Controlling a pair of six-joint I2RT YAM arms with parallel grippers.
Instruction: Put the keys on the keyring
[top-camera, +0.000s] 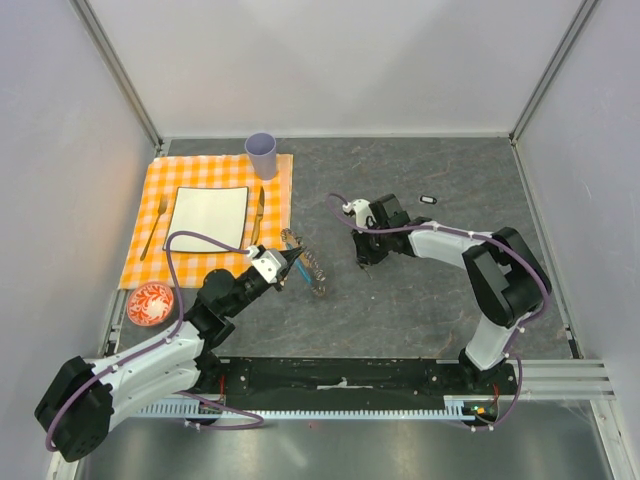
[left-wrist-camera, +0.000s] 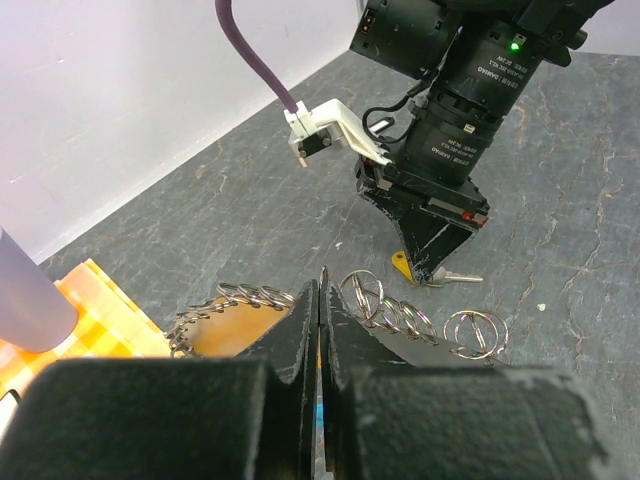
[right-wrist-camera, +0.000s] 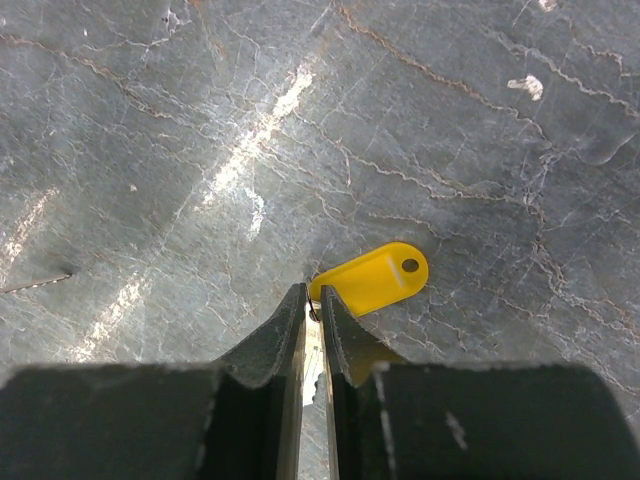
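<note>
left gripper (left-wrist-camera: 320, 290) up close, fingers pinched tight together on the thin grey metal chain keyring (left-wrist-camera: 400, 318), its rings spilling out either side above the dark grey stone-look table (top-camera: 420, 300). just beyond, right gripper (right-wrist-camera: 312, 298) points down, fingers narrow, nipping the end of the small yellow-orange oblong key (right-wrist-camera: 375, 278). farther off, a tiny black key with white centre (top-camera: 429, 198) lies alone.

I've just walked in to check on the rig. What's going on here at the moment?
The left gripper is shut on the keyring, holding it well above the table just right of the checked placemat. Beside it, the right gripper points down at a slant and pinches the end of the yellow key, which is down at the table surface and not on the ring yet. A black key lies on its own further back.
</note>
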